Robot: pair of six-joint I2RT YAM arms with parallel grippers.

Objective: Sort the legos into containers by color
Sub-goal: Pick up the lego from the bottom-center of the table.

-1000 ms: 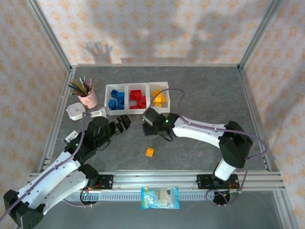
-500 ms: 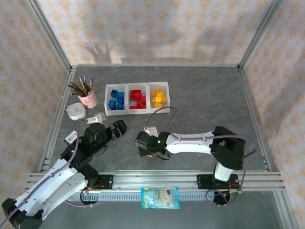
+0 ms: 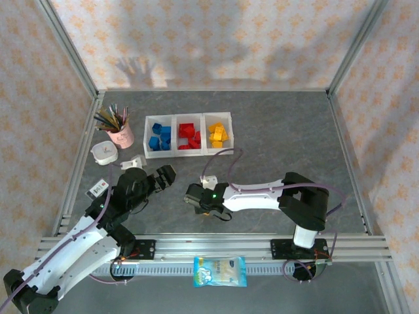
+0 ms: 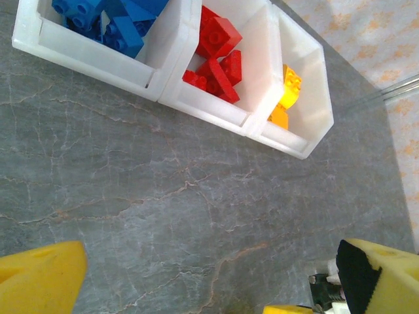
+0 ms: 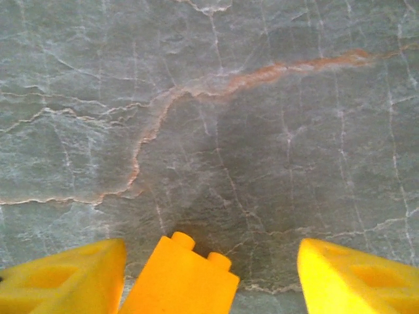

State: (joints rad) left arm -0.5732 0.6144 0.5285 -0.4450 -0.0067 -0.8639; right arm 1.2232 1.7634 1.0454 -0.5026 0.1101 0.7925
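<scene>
- A grey, marble-patterned counter [image 3: 281, 131], seen from above, with two robot arms reaching in from its near edge.
- The containers [image 3: 188, 152], three joined white bins in a row, sit toward the far left of the counter.
- The left bin holds blue bricks [image 4: 111, 19], the middle bin red bricks [image 4: 216, 59], and the right bin yellow-orange bricks [image 4: 285, 91].
- A pink pencil cup [image 3: 120, 136] stands just left of the bins, with a small white round dish [image 3: 103, 152] near it.
- The left arm's fingers [image 4: 39, 275] are spread wide and hold nothing. They hang above bare counter on the near side of the bins.
- The right arm's fingers [image 5: 357, 275] point down at the middle of the counter, well apart from the bins.
- These fingers stand apart, with one orange brick [image 5: 180, 278] lying on the counter between them.
- The brick sits close against one finger, with a clear gap to the other, so it is not pinched.
</scene>
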